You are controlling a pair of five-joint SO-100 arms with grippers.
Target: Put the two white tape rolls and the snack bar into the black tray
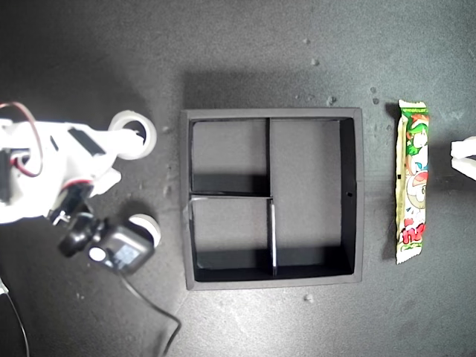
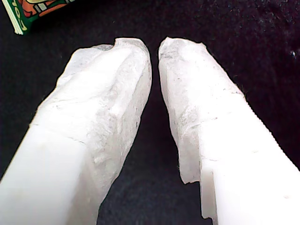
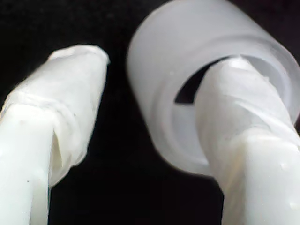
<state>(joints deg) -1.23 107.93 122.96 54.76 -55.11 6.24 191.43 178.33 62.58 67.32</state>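
The black tray (image 1: pixel 352 186) sits in the middle of the exterior view with all three compartments bare. The wider white tape roll (image 1: pixel 146 131) lies to the tray's left in that view. My second gripper (image 1: pixel 125 152) is open astride its wall: in the second wrist view one finger (image 3: pixel 243 122) is inside the hole of the roll (image 3: pixel 187 37) and the other finger (image 3: pixel 61 93) stands outside, apart from it. The smaller tape roll (image 1: pixel 148 224) lies nearer the exterior view's bottom, half hidden by the arm's black camera. The snack bar (image 1: pixel 413 182) lies right of the tray. My first gripper (image 1: pixel 462 156) is beside it, shut and holding nothing, with a corner of the bar (image 2: pixel 28 11) just beyond its fingers (image 2: pixel 117 79).
A black wrist camera (image 1: pixel 111 245) with a trailing cable (image 1: pixel 160 312) hangs over the mat at the exterior view's lower left. Small white crumbs (image 1: pixel 309 297) dot the dark mat around the tray.
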